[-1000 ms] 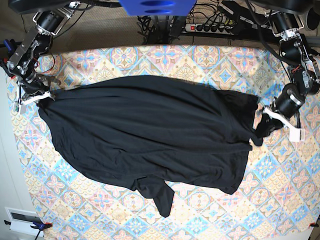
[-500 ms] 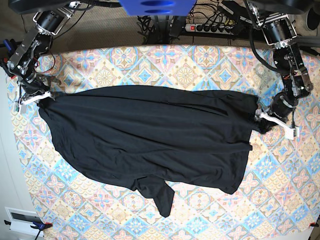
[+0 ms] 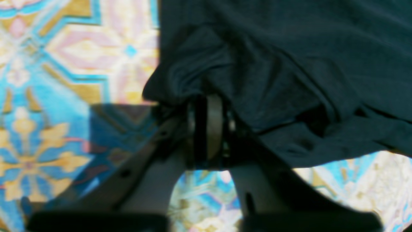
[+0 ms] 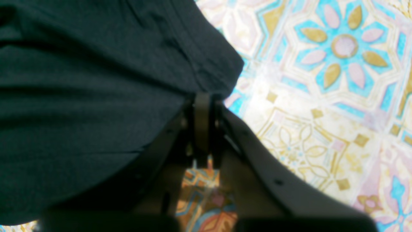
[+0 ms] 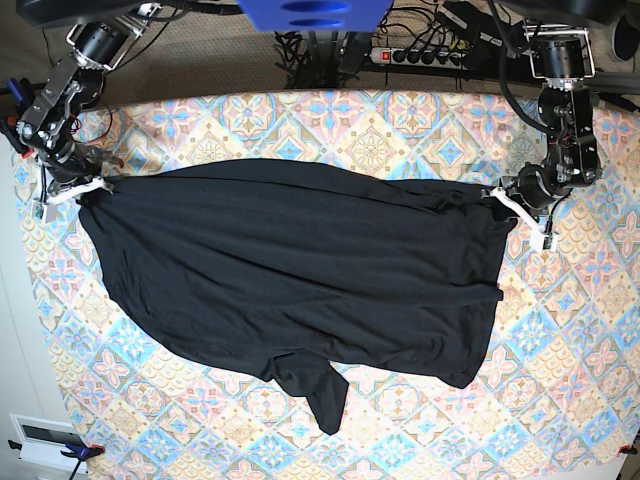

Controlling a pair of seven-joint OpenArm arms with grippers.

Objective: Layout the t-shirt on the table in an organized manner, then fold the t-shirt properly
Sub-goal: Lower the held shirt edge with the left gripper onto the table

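Note:
The black t-shirt (image 5: 290,270) lies spread across the table (image 5: 400,130), its upper edge stretched between my two grippers. One sleeve (image 5: 320,392) pokes out at the near side. My left gripper (image 5: 497,197) is at the shirt's right corner. In the left wrist view, the left gripper (image 3: 209,103) has its jaws close together on a bunched fold of the t-shirt (image 3: 289,64). My right gripper (image 5: 98,186) holds the left corner. In the right wrist view, the right gripper (image 4: 202,96) is shut on the hem of the t-shirt (image 4: 80,80) above the table (image 4: 322,80).
A power strip (image 5: 420,55) and cables lie behind the table's far edge, beside a blue mount (image 5: 315,12). A white box (image 5: 45,438) sits off the near left corner. Patterned cloth shows all around the shirt.
My left gripper has carried the shirt's right corner toward the far side and inward, so the top edge now runs straighter. My right gripper has shifted slightly toward the far side.

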